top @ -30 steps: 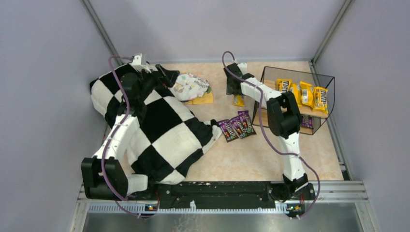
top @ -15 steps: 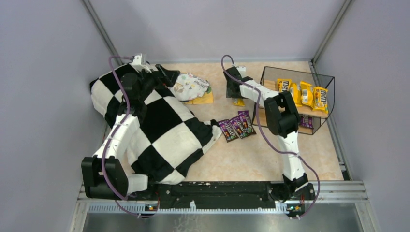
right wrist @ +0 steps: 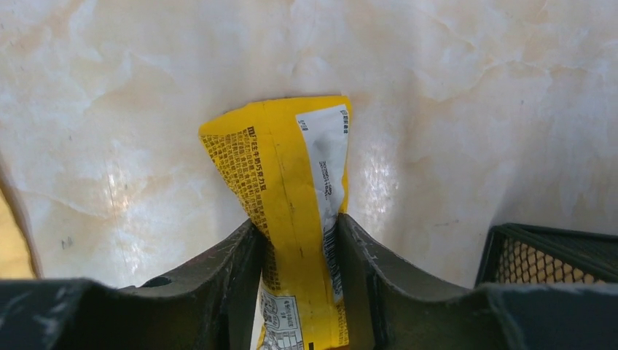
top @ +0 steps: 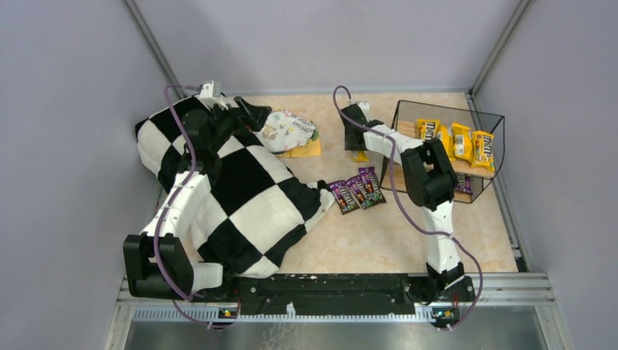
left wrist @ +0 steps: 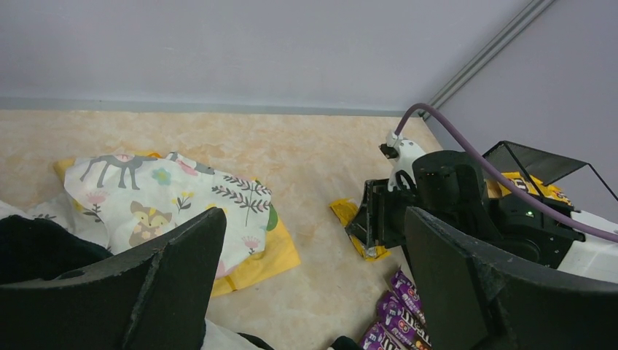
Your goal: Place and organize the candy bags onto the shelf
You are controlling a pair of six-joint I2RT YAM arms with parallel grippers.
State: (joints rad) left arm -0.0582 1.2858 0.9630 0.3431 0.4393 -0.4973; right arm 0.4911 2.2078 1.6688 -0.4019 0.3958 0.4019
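Right gripper (right wrist: 297, 222) had edged over the yellow M&M's packet (right wrist: 284, 168), which lay on the table just left of the shelf (top: 405, 130); its jaws pinched the packet's lower half. Step in hand: pickup. Next, probably: lift it clear of the wire wall and set it beside the shelved yellow packets (top: 455, 138). Purple packets (top: 356, 191) awaited on the table. Left gripper (left wrist: 313, 219) gaped empty by the checkered cloth (top: 240, 189).

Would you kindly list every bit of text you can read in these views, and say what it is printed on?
"m&m's": on the dark purple candy bags, left wrist view, partly cut off.
Too blurred to read: dark logos on the yellow candy bags on the shelf.
Too small to read: fine print and white label on the yellow candy bag pinched in the right gripper.
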